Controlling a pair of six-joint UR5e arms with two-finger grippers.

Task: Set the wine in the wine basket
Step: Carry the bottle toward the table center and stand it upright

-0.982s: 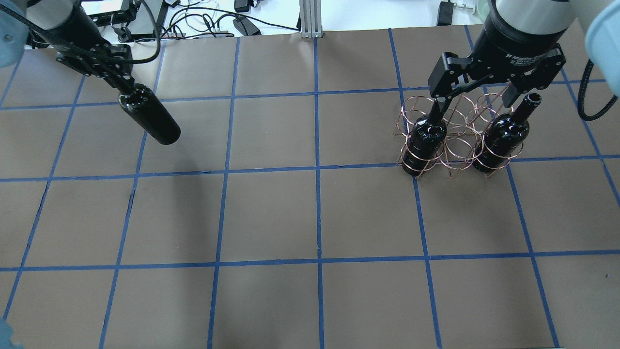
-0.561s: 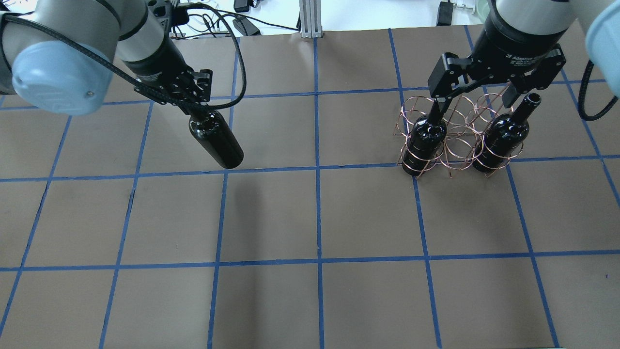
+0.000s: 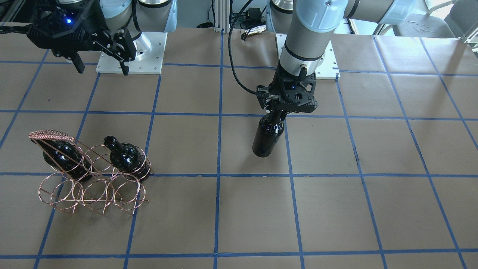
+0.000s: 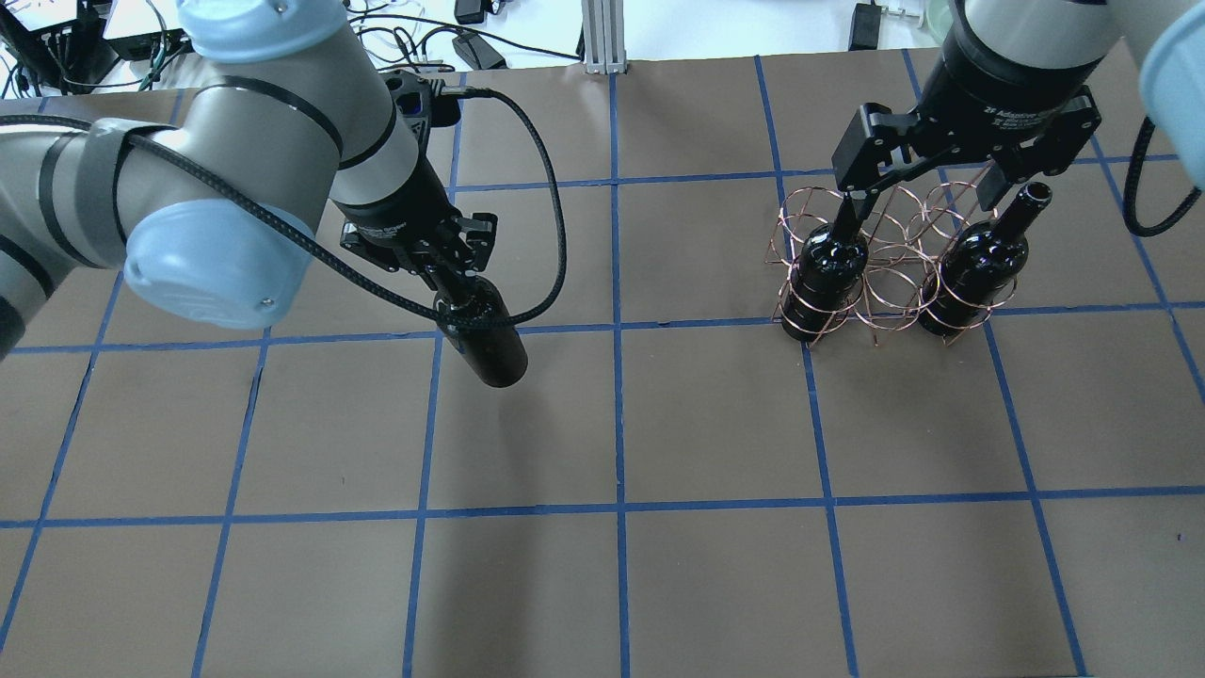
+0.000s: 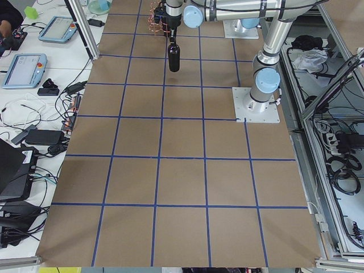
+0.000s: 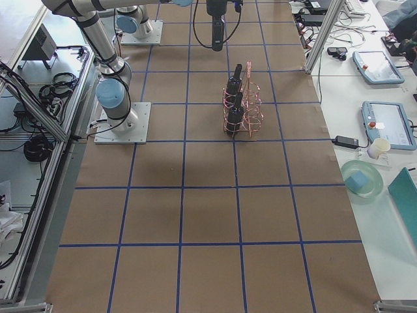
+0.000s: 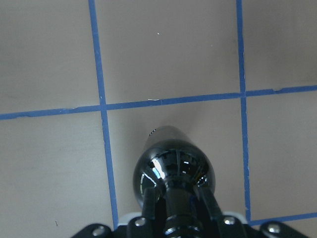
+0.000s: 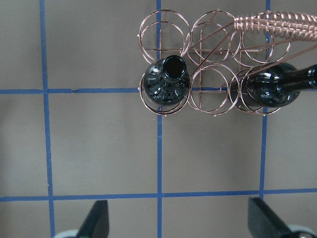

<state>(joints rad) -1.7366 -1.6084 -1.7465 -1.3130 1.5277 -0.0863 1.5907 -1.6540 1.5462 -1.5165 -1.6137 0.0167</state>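
Note:
My left gripper point(image 4: 450, 282) is shut on the neck of a near-black wine bottle point(image 4: 491, 344) and holds it upright above the table, left of centre. The bottle also shows in the front view point(image 3: 267, 136) and the left wrist view point(image 7: 173, 168). The copper wire wine basket point(image 4: 885, 273) stands at the far right, with one bottle point(image 4: 828, 268) in its left ring and another point(image 4: 974, 264) in its right ring. The ring between them holds nothing. My right gripper point(image 4: 918, 188) hangs open and empty above the basket point(image 8: 213, 34).
Cables and devices point(image 4: 452, 38) lie beyond the table's far edge, beside an aluminium post point(image 4: 602, 38). The arm base plates point(image 3: 130, 52) sit at the robot's side of the table. Brown paper with blue tape lines covers the table point(image 4: 715, 424).
My left arm has carried the bottle rightward and nearer, from the far left towards the table's middle. The right gripper and the basket have not moved.

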